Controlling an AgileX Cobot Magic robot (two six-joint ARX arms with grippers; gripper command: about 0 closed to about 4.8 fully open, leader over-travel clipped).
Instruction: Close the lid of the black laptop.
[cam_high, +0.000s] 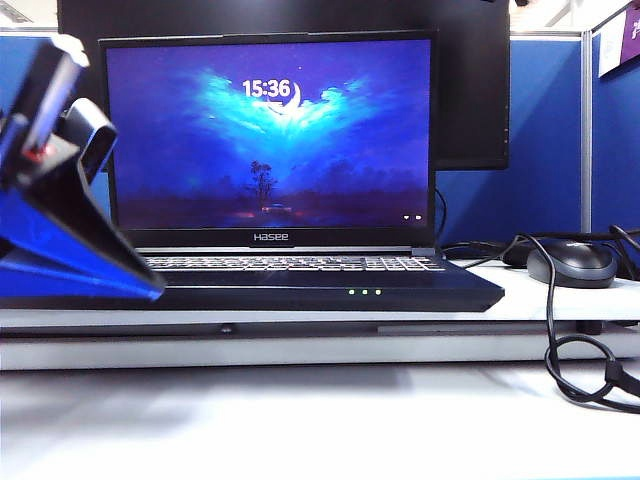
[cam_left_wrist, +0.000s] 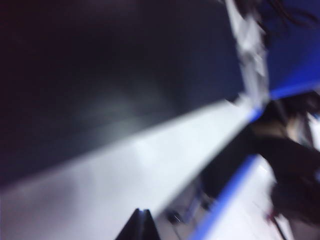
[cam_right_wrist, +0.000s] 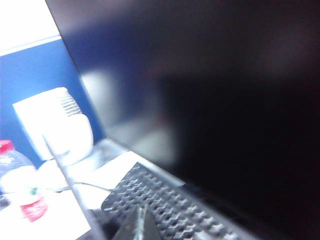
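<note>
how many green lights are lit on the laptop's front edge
3: a short row of green LEDs on the black laptop front edge, right of centre, below the keyboard. The left arm may hide others.

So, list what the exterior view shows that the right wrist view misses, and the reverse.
Exterior only: the black laptop open, its lid upright with the screen lit, a mouse to its right, and the left pincer by its left edge.
Right wrist only: the right pincer, tips together, near a separate keyboard, plus a bottle and a white device.
Both: the blue partition. The wrist view's big dark panel is too blurred to identify.
</note>
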